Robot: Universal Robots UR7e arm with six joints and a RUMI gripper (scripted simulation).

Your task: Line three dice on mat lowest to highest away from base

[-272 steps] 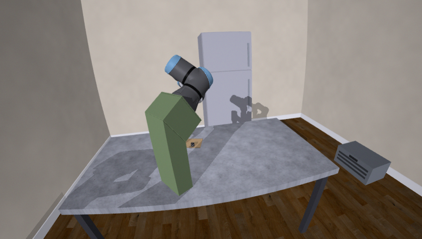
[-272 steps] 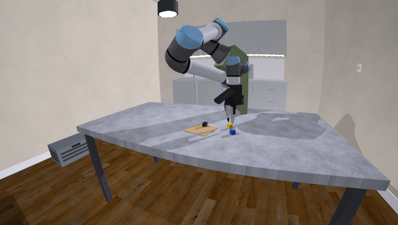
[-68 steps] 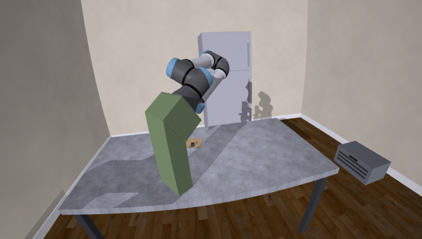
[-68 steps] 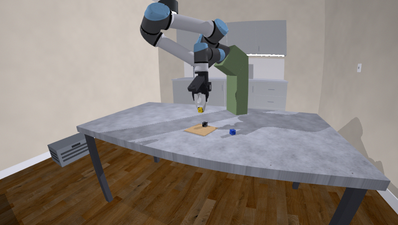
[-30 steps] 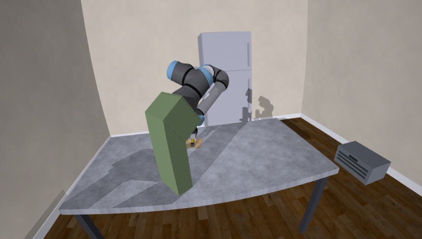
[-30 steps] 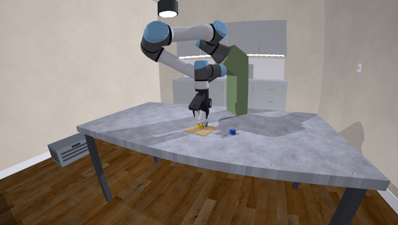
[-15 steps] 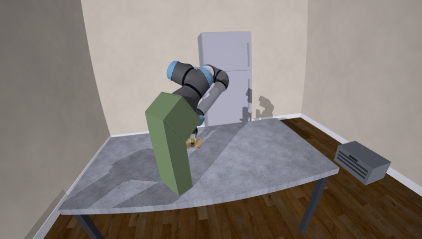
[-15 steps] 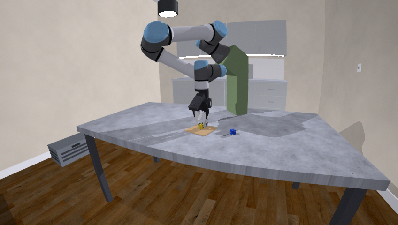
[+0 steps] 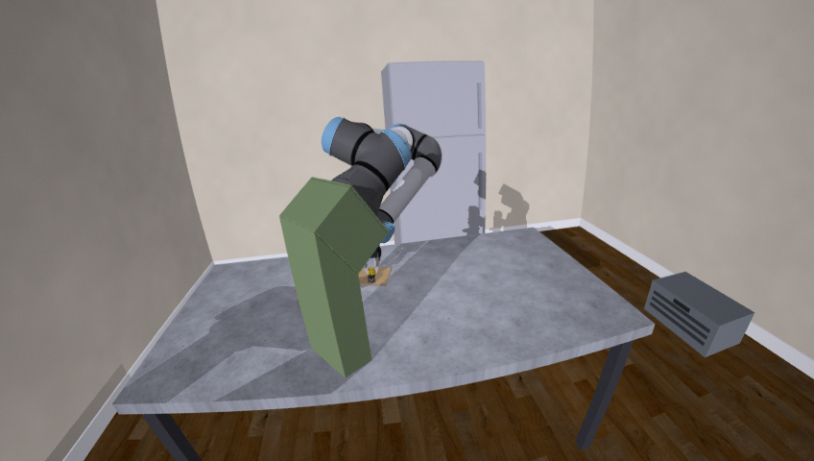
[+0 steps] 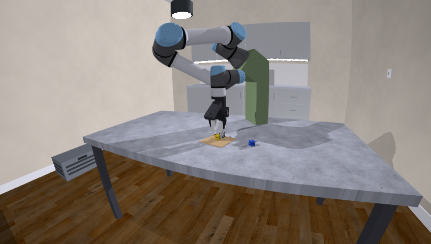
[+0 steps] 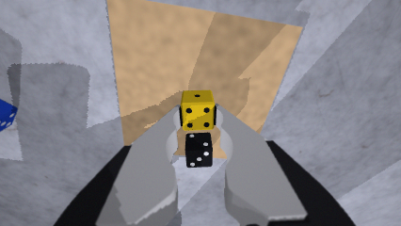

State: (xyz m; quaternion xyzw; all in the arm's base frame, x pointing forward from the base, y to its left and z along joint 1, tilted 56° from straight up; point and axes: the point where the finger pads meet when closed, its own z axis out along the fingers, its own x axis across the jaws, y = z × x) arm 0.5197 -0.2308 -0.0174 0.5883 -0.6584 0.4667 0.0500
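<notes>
Wrist view — three dice: yellow [image 11: 198, 110] in end effector [image 11: 200, 123], black [image 11: 199, 150], blue [image 11: 7, 117].

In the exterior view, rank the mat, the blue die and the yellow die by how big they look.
1. The mat, by far the largest.
2. The blue die and the yellow die, held in the gripper, look alike; no ranking.

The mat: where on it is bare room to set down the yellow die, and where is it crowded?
In the wrist view, the tan mat shows bare beyond the yellow die, toward its far edge and both far corners. It is crowded at the near edge: the black die sits there, directly below the held yellow die, between the fingers. The blue die lies off the mat.
</notes>
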